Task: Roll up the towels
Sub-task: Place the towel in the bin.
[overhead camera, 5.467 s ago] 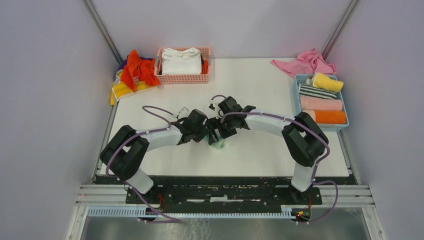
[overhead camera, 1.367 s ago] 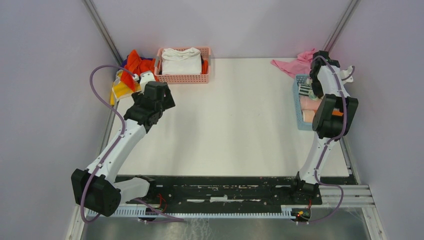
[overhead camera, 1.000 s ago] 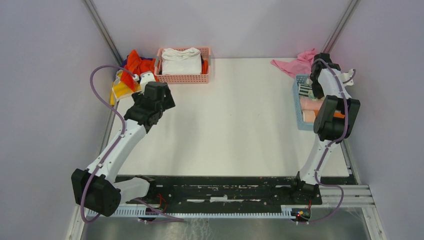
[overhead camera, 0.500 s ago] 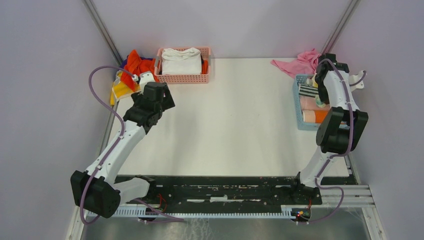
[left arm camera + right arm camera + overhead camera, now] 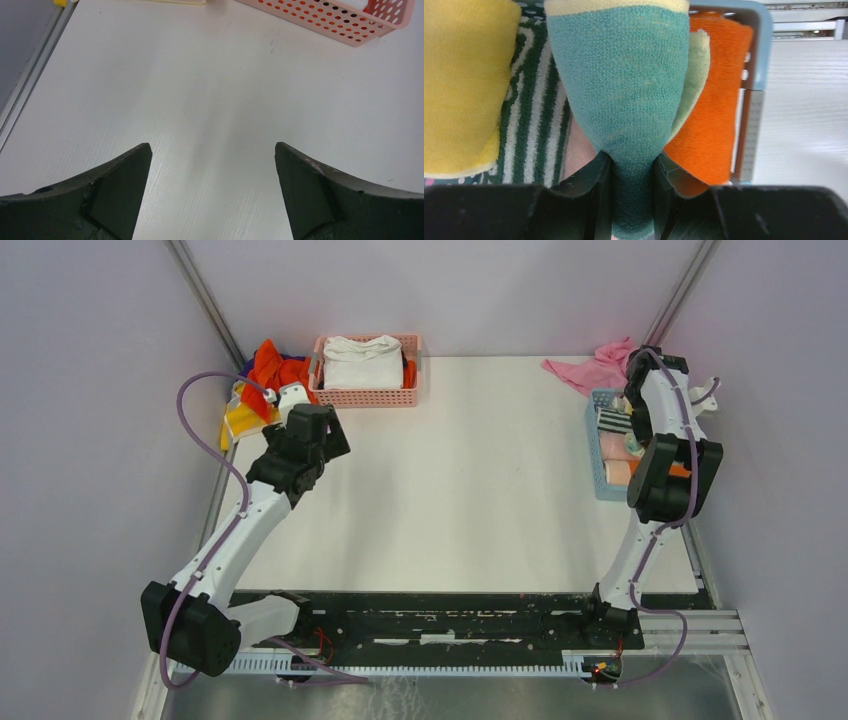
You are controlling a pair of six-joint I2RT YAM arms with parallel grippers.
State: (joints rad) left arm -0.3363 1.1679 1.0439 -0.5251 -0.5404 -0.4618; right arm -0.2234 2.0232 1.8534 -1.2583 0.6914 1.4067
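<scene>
While the left gripper point(image 5: 212, 152) hung with its jaws wide apart and nothing between them over the bare white table point(image 5: 200, 75), near the loose orange-red and yellow terry cloths point(image 5: 268, 375) heaped at the far left corner and the pink perforated plastic basket point(image 5: 365, 397) holding a folded white towel point(image 5: 360, 362), the work in hand lay at the right edge. There the right gripper point(image 5: 633, 172) was clamped on the pinched end of a rolled teal and pale yellow terry towel point(image 5: 624, 85), held over the blue plastic basket point(image 5: 765, 45) and its yellow roll point(image 5: 464, 85), green-and-white striped roll point(image 5: 536, 125) and orange roll point(image 5: 711, 110). Whether it rested on them could not be told. The risk seemed plain: gripped at one end only, the soft roll might uncoil on release. Set atop crowded neighbours, it might tip over the rim, or the fingers might snag a roll on leaving.
</scene>
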